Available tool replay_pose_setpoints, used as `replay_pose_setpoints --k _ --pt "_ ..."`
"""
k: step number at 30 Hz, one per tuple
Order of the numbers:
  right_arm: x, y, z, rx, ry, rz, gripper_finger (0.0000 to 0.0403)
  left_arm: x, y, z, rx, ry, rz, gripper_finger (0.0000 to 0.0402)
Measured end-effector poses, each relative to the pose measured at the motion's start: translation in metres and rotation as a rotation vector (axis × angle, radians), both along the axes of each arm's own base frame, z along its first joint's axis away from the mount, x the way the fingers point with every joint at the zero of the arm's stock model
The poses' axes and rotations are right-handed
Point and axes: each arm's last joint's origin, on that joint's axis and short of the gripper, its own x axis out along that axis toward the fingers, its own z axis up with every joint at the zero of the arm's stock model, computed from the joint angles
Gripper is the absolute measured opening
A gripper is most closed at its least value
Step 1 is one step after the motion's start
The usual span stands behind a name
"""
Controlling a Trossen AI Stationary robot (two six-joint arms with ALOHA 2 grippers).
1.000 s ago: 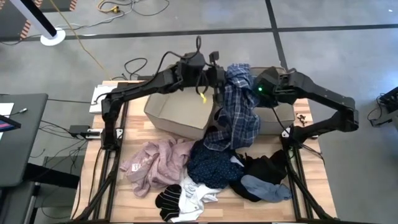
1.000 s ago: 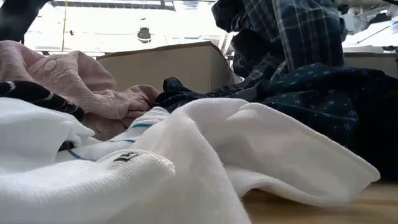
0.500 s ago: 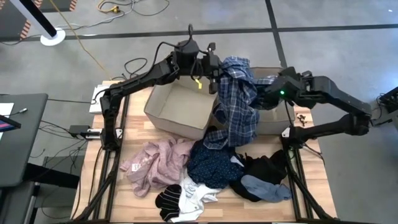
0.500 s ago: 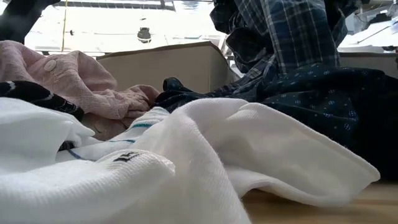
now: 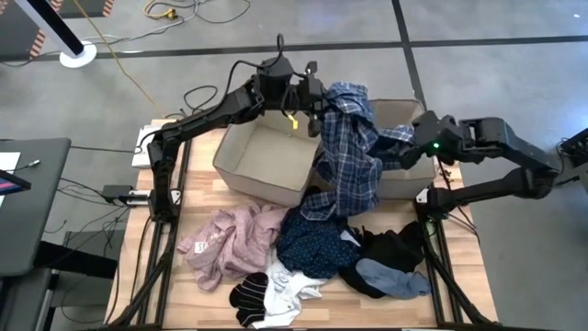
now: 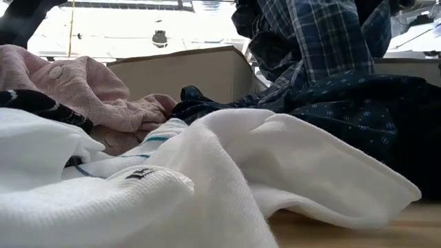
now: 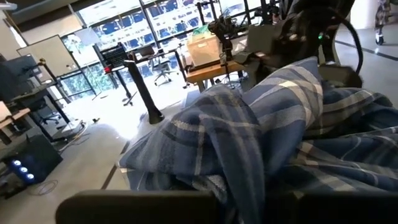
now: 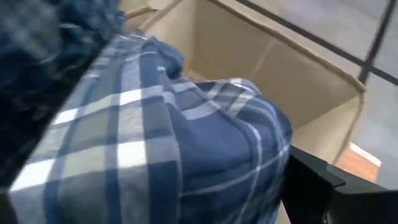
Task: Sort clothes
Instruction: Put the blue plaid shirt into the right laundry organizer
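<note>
Left gripper (image 5: 317, 108), upper centre of the high view, clamped on the top of the plaid shirt (image 5: 351, 147). Right gripper (image 5: 411, 147), centre right, open beside the same shirt's other edge above the right bin (image 5: 404, 184). Shirt hanging from the left gripper alone, over the gap beside the left bin (image 5: 262, 161). Below, pink top (image 5: 230, 241), dark blue garment (image 5: 317, 244), black pieces (image 5: 395, 248), striped socks (image 5: 250, 296) heaped on the table (image 5: 207, 303).
</note>
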Motion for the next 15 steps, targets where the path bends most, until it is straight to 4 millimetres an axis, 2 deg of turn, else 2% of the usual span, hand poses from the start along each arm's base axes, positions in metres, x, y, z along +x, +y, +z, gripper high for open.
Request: replay_pose_setpoints --k 4,8,10,12,15 --pt "-0.016 -0.002 0.0 -0.072 0.037 -0.148 0.0276 0.0 0.0 0.0 -0.001 -0.001 0.0 0.0" --pt "-0.017 -0.005 -0.002 -0.116 0.041 -0.176 0.0276 0.005 0.002 -0.005 -0.017 0.003 0.0 0.0" --pt "-0.007 -0.005 -0.003 -0.079 -0.002 -0.119 0.0276 0.009 0.003 -0.011 -0.03 0.02 0.0 0.0" --pt "0.002 -0.003 -0.001 -0.02 -0.064 0.018 0.0276 0.014 0.005 -0.016 -0.028 0.02 -0.003 0.0" --pt "0.01 -0.003 0.005 -0.028 -0.154 0.088 0.0276 0.021 0.008 -0.027 -0.04 0.037 -0.002 0.0"
